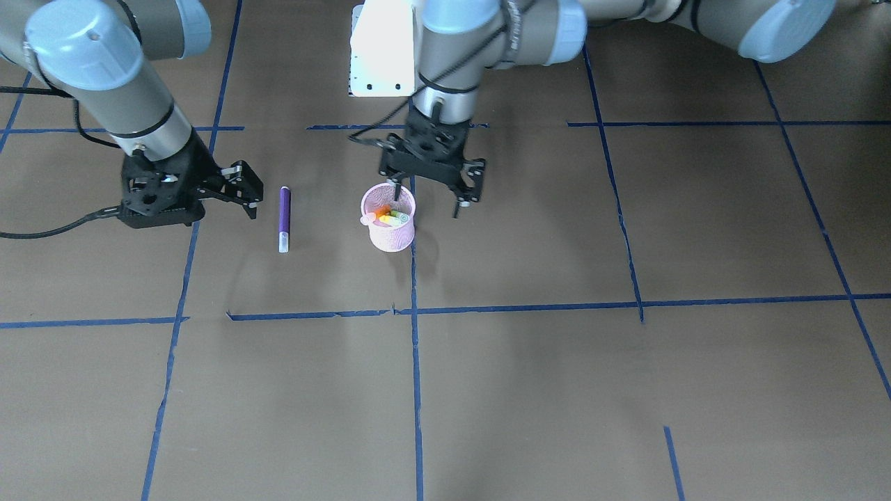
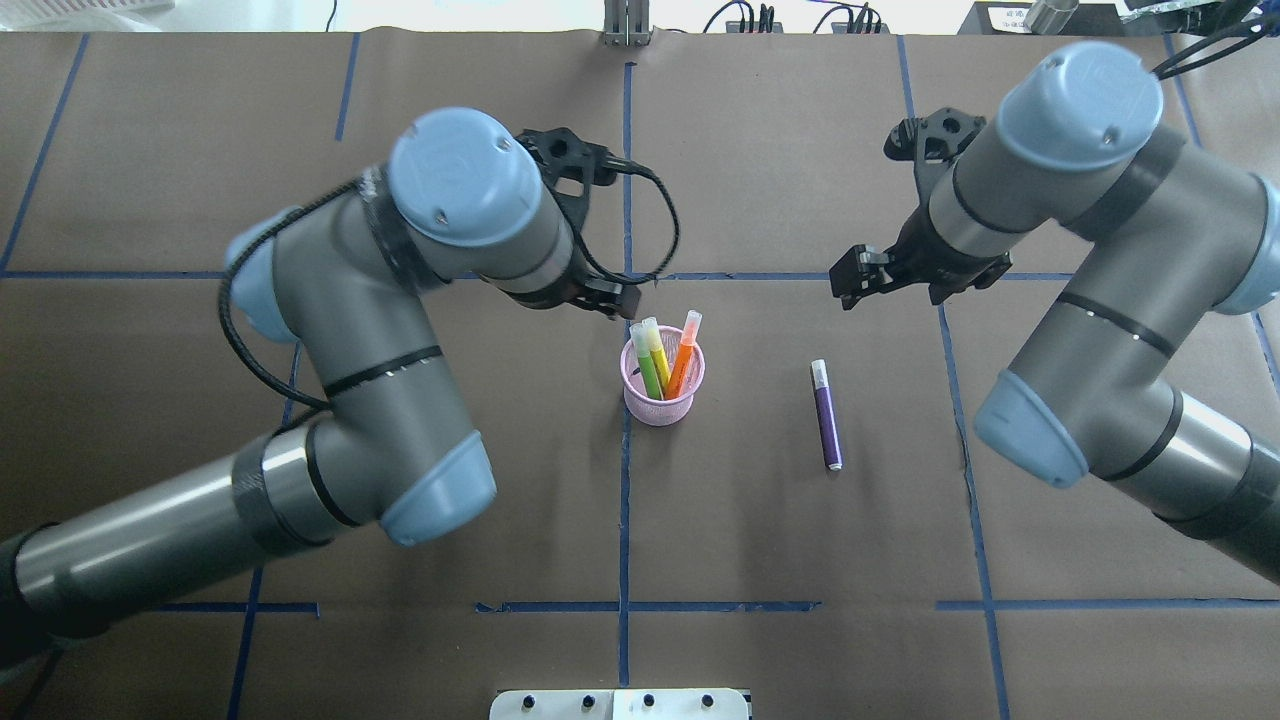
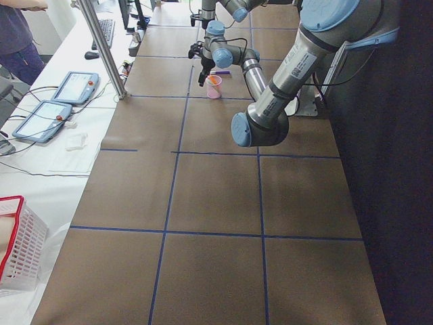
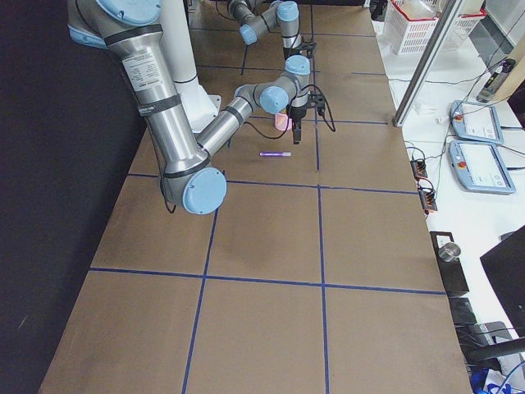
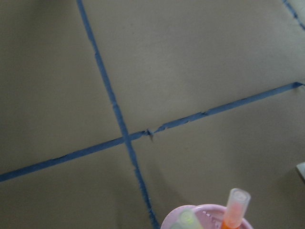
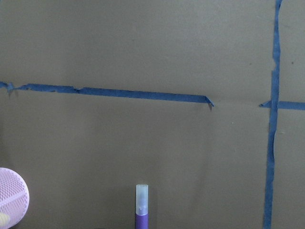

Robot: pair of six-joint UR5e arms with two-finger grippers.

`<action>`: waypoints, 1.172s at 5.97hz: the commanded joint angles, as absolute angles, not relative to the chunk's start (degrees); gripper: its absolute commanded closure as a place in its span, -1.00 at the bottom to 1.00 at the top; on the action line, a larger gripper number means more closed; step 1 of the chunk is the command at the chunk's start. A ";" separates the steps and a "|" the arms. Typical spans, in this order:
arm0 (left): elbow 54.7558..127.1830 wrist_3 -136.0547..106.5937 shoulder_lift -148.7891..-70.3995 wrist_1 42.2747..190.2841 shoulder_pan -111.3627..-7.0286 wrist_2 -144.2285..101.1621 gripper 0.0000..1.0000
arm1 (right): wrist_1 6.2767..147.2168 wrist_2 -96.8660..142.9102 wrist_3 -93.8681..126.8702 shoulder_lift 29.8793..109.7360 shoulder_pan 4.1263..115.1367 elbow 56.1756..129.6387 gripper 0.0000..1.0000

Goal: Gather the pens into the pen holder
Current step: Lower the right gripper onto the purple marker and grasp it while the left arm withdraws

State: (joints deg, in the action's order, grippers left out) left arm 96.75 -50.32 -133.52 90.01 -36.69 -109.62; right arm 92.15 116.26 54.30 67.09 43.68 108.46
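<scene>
Covering the table (image 1: 557, 390): brown paper, gridded with blue tape (image 1: 416, 362). The pen holder (image 1: 392, 236) stands upright on a tape line mid-table, with the green pen (image 2: 646, 365), yellow pen (image 2: 656, 350) and orange pen (image 2: 683, 360) inside. The purple pen (image 1: 284, 217) lies flat between the holder and the right gripper (image 1: 252, 198). The left gripper (image 1: 427, 204) hovers above and to one side of the holder. Both have their jaws spread and hold nothing. Side bench: two tablets (image 3: 74, 87), metal post (image 3: 101, 47), red-rimmed basket (image 3: 20, 250).
</scene>
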 commanded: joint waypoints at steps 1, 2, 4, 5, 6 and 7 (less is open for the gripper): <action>97.03 -46.23 -130.44 88.42 -42.44 -120.20 -0.99 | 91.14 113.91 57.99 68.98 39.57 107.93 -0.88; 97.47 -46.23 -130.43 88.42 -42.54 -120.41 -0.99 | 91.14 113.04 58.79 68.91 37.98 106.10 -0.80; 97.91 -46.23 -130.43 88.42 -42.54 -120.32 -1.00 | 82.75 112.94 59.24 68.21 35.96 98.39 -0.67; 97.91 -46.32 -130.43 88.42 -42.63 -120.32 -1.00 | 82.10 112.68 59.24 68.12 34.99 97.65 -0.60; 98.08 -46.32 -130.34 88.42 -42.54 -120.32 -1.00 | 82.09 112.59 59.24 68.03 34.11 96.95 -0.54; 98.17 -46.32 -130.34 88.42 -42.54 -120.32 -1.00 | 82.09 112.67 59.24 67.94 33.84 97.03 -0.47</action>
State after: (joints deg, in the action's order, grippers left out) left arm 98.07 -46.31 -130.37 88.42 -42.56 -120.32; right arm 82.22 112.66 59.23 68.04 34.32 97.26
